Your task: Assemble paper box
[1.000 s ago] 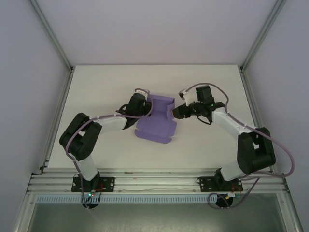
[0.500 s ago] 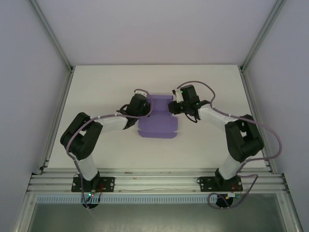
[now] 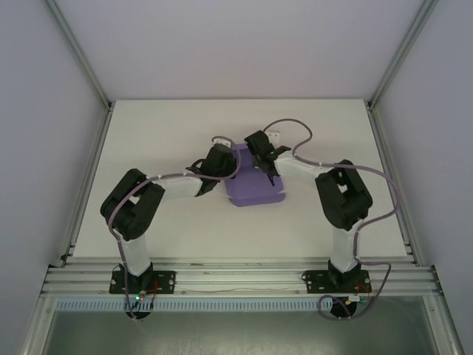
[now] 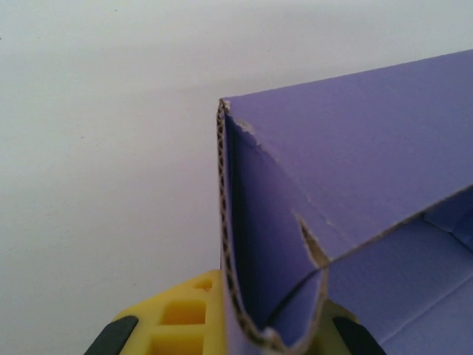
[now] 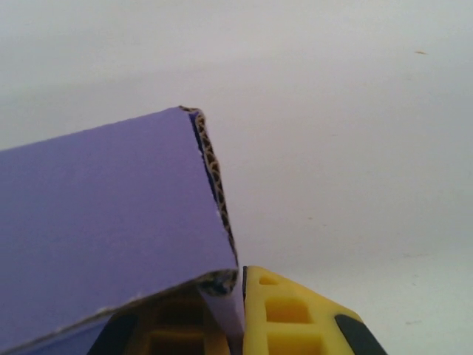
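Bench (image 3: pixel 148 140), white and matte, fills the middle of the top view, with an aluminium rail (image 3: pixel 236 279) along its 6 o'clock edge where both bases are bolted. The left arm (image 3: pixel 137 207) rises from 7 o'clock and bends inward toward the centre; the right arm (image 3: pixel 341 196) rises from 5 o'clock and folds back on itself to reach the same spot, a grey cable (image 3: pixel 292 127) looping above it. The paper box (image 3: pixel 259 191), lavender-purple corrugated card partly folded with raised walls, lies on the bench just past the centre toward 12 o'clock. The left jaws meet it at its 10 o'clock corner, the right jaws at its 12 o'clock edge, the two wrists near each other. In the left wrist view the yellow pads (image 4: pixel 185 325) are pressed together on a doubled-over wall of the box (image 4: pixel 355 148), its fluted edge running upward from between them. In the right wrist view the pads (image 5: pixel 292 310) likewise pinch a corner of a purple panel (image 5: pixel 103 214), thin card squeezed between them.
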